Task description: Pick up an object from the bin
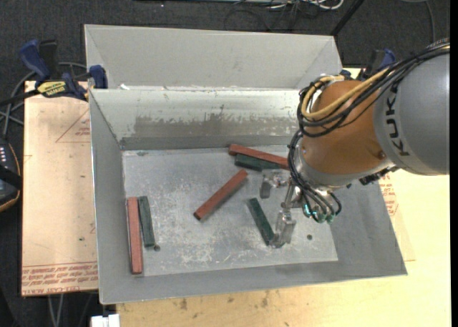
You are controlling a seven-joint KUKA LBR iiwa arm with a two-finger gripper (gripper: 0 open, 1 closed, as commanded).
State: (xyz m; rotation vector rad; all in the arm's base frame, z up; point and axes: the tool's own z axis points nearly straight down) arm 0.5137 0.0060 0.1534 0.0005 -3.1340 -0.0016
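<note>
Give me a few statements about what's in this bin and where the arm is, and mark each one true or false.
A red-brown stick lies slantwise in the middle of the bin: true.
The end effector is by the left wall: false, it is at the right, beside a dark green stick.
A red stick and a shorter green stick lie side by side near the left wall: true.
The bin holds balls: false, only sticks.

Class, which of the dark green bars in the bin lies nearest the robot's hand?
The dark green bar slanting at front right, just beside the hand. The left green bar and the back green bar lie farther away.
</note>
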